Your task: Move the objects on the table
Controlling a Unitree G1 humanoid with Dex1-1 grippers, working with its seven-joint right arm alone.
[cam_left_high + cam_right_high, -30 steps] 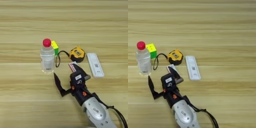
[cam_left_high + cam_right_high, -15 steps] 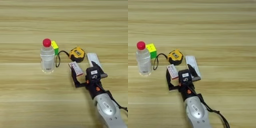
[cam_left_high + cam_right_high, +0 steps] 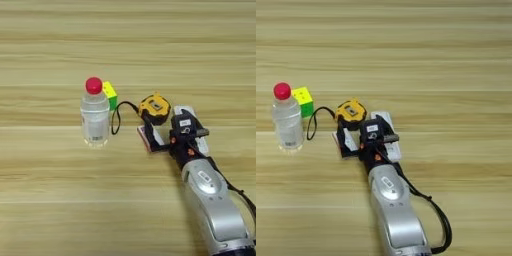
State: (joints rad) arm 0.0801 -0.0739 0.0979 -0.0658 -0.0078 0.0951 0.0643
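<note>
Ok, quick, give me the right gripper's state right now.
Right gripper: over the small white-red box, just below the tape measure; it is open, not gripping the box.

the light wood-grain surface [image 3: 60,200] carries a red-capped bottle [image 3: 95,120], a puzzle cube [image 3: 110,95] behind it, a tape measure [image 3: 154,108], and a flat white device [image 3: 387,131].

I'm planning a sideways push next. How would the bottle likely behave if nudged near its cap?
The bottle stands upright, tall and narrow, so a push up at the red cap would probably tip it. It looks clear and mostly empty, so likely light. Once down, its round body could roll toward the cube behind it.
</note>
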